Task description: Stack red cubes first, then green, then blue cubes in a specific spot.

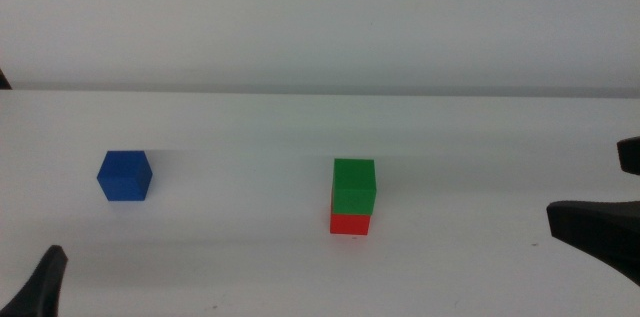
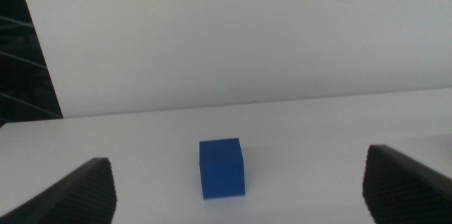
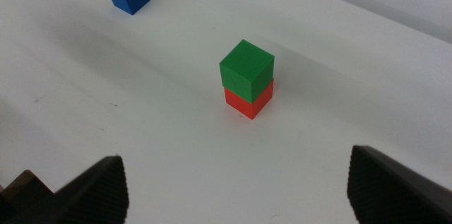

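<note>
Green is sitting on red; we are going for the blue cube.
Left gripper, wide open and empty, is facing blue, well left of the stack; next we are closing around it. Right gripper is waiting open.

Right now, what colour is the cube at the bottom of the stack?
Red: the red cube under the green cube, clearest in the right wrist view.

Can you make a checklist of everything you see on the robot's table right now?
Surface: plain white table.
Job's things: green cube sits on red cube; blue cube stands alone, off to the left.
Clutter: nothing seen.
Grippers: left gripper open, facing the blue cube, not touching it; right gripper open, back from the stack.
Cables: nothing seen.
Surroundings: white wall behind the table.
</note>
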